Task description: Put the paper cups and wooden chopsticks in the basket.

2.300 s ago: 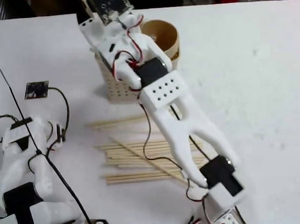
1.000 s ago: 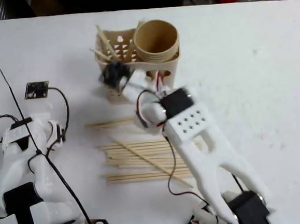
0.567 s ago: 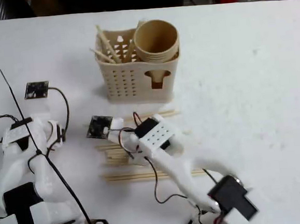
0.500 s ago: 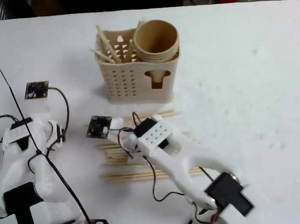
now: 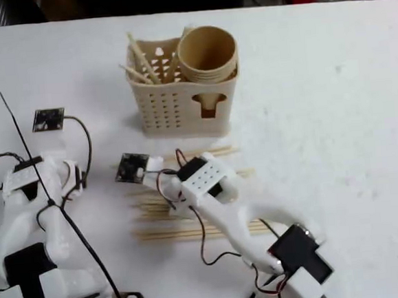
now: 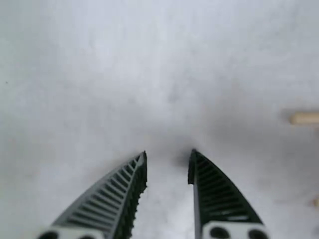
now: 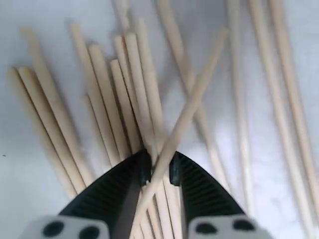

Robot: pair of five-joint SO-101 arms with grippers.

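The cream basket (image 5: 175, 109) stands at the back of the table with stacked paper cups (image 5: 206, 52) in its right half and a few wooden chopsticks (image 5: 140, 60) leaning in its left half. Several loose chopsticks (image 5: 148, 209) lie in a pile in front of it. My right gripper (image 7: 159, 167) is down on this pile, its jaws still apart on either side of one slanted chopstick (image 7: 194, 99). My left gripper (image 6: 167, 159) hangs open over bare table at the left, with a chopstick end (image 6: 305, 118) off to one side.
The left arm (image 5: 26, 231) sits folded at the table's left edge, with a black cable and a small black board (image 5: 48, 119) beside it. The right arm (image 5: 232, 215) stretches across the chopstick pile. White table spreads to the right of the basket.
The right arm has pulled back from the basket and come down onto the chopstick pile, settling there over the last half second. The left arm has kept still.
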